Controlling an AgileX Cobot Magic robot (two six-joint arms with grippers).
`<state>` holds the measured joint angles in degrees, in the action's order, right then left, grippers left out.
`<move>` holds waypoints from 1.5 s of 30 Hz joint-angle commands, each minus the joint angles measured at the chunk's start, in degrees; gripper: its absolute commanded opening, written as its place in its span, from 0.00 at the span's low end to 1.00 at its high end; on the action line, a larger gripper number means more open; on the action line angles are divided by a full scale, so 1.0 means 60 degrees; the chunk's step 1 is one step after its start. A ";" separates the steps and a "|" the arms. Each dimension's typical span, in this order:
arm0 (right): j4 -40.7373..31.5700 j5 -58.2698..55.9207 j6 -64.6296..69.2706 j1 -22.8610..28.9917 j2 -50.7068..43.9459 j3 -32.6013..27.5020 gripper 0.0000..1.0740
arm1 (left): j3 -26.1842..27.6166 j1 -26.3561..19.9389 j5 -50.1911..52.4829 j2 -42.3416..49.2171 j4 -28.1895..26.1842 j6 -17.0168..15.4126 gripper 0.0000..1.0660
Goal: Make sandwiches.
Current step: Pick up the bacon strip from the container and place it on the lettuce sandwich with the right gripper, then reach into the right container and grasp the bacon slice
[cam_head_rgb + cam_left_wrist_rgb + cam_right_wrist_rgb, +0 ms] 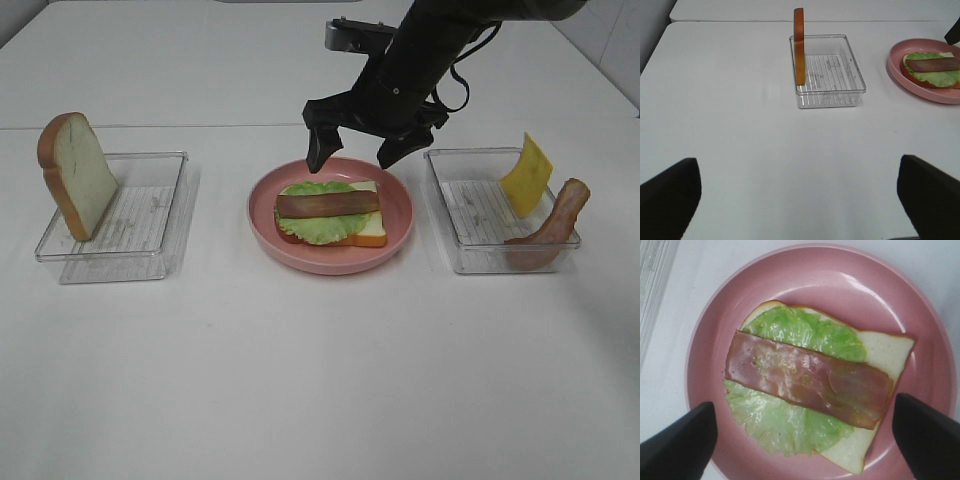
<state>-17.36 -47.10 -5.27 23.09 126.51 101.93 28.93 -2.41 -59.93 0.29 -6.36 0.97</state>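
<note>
A white bench (300, 380) is filling the view. The right gripper (353, 155) is hovering wide open, empty, above the sandwich (330, 212); the left gripper (797, 165) is gaping, empty.

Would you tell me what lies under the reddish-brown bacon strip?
Green lettuce leaf over a white bread slice; whatever sits directly beneath the bacon strip is hidden.

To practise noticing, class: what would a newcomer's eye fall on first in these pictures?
The half-built sandwich on the central pink plate: bread, lettuce, one bacon strip on top. The black right tool hangs open just above it. A bread slice stands on edge in the left tray.
</note>
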 commanded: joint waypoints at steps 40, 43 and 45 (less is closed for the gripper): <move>0.1194 -0.2655 -0.0134 -0.4479 -0.1566 -0.1833 0.90 | -0.0057 0.0010 0.0124 0.0201 -0.0048 -0.0048 0.96; 0.0993 -0.2225 -0.0258 -0.4479 -0.1375 -0.1833 0.90 | -0.0057 0.0010 0.0124 0.0201 -0.0048 -0.0048 0.96; 0.0974 -0.2129 -0.0258 -0.4479 -0.1222 -0.1833 0.89 | -0.0057 0.0010 0.0124 0.0201 -0.0048 -0.0048 0.96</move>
<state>-11.29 -60.85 -5.79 -3.61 118.32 91.44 28.93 -2.41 -59.93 0.29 -6.36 0.97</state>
